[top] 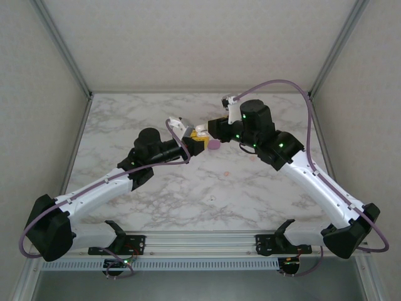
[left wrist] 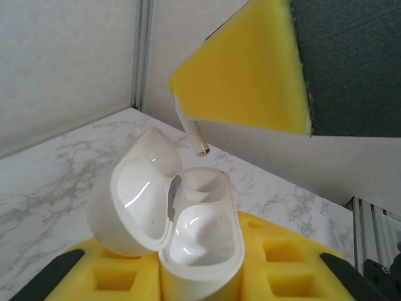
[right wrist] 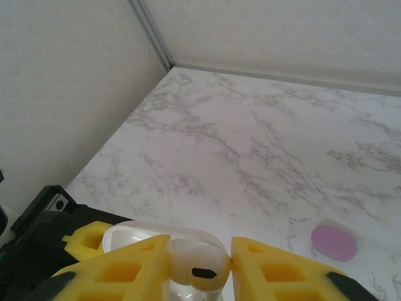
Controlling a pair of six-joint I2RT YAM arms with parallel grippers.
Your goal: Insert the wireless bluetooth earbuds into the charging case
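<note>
From above, the two arms reach in over the marble bench and meet near its middle. The left pincer and the right pincer are almost nose to nose, yellow foam showing between them. A purple pebble-shaped case lies on the bench just beside them. Nearer the arm bases lies a tiny peach-pink bud, too small to make out further.

From the left wrist, the left pincer is clenched on the white charging case, which stands between its yellow foam fingers. The case lid is swung open to the left, and both wells look glossy and bare. Just above the opening hangs a yellow pad of the other pincer, with the stem of a white earbud poking down from under it, not touching the case.

From the right wrist, the right pincer is grasping that white earbud between its yellow pads. The open charging case sits directly below, and the purple case lies on the marble to the right, well apart.
</note>
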